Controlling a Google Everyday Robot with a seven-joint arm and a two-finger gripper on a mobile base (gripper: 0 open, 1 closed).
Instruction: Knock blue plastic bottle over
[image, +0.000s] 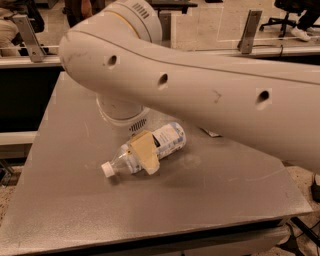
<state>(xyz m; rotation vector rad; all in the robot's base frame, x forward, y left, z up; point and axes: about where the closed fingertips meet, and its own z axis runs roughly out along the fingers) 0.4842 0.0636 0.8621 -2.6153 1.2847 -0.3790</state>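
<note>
Blue plastic bottle (169, 140) is lying on its side on the grey surface (75, 210), roughly mid-surface. White cap (107, 169) points toward the near-left corner, base points away to the right. Judging by that, the knock-over is effectively done.

Hand (144, 153) sits right over the bottle's middle, hanging from the wrist of the big white arm (200, 95) that spans the top of the view. A tan part of the hand overlaps the bottle there. The hand is fully open and doesn't have hold of the bottle; can't tell whether it is touching or only in front of it.

Handling, my read:
- Thin-walled, looks mostly empty, so light. Little force moves it.
- Round body on a flat surface means it will roll sideways if nudged. Nothing beside it would stop that.
- Walls are soft and will dent under squeeze. The neck and cap end are stiffer.
- The label wrap is smooth, so expect some slip.

If a grip is ever needed, take it across the labelled mid-body, square to the long axis, with light squeeze. For tipping an upright one, push high near the shoulder, no grasp required.

Main risk now is the hand dragging or rolling the bottle toward an edge as it lifts away.
</note>
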